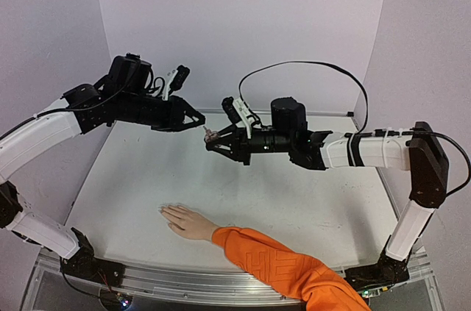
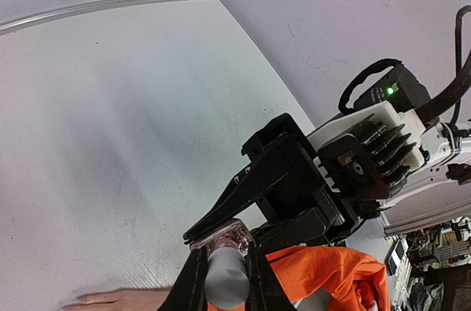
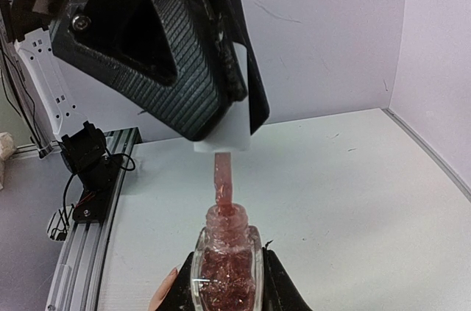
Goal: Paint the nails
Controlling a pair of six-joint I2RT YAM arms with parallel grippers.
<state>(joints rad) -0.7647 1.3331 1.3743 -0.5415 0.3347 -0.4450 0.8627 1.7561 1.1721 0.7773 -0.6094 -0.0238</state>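
Observation:
A small clear bottle (image 3: 224, 270) of pink glitter polish is held in my right gripper (image 3: 226, 281), which is shut on its sides. My left gripper (image 2: 224, 254) is shut on the bottle's whitish-grey cap (image 2: 227, 278). The cap is lifted off, and its pink brush (image 3: 223, 179) still dips into the bottle neck. Both grippers meet in mid-air above the far middle of the table, left (image 1: 199, 121) and right (image 1: 212, 142). The pale hand (image 1: 184, 220) with an orange sleeve (image 1: 280, 267) lies flat near the front. Its nails (image 1: 165, 212) are too small to make out.
The white table (image 1: 147, 179) has purple walls behind and at both sides. An aluminium rail (image 1: 184, 281) runs along the near edge with both arm bases on it. The right arm's black cable (image 1: 309, 65) loops above that arm.

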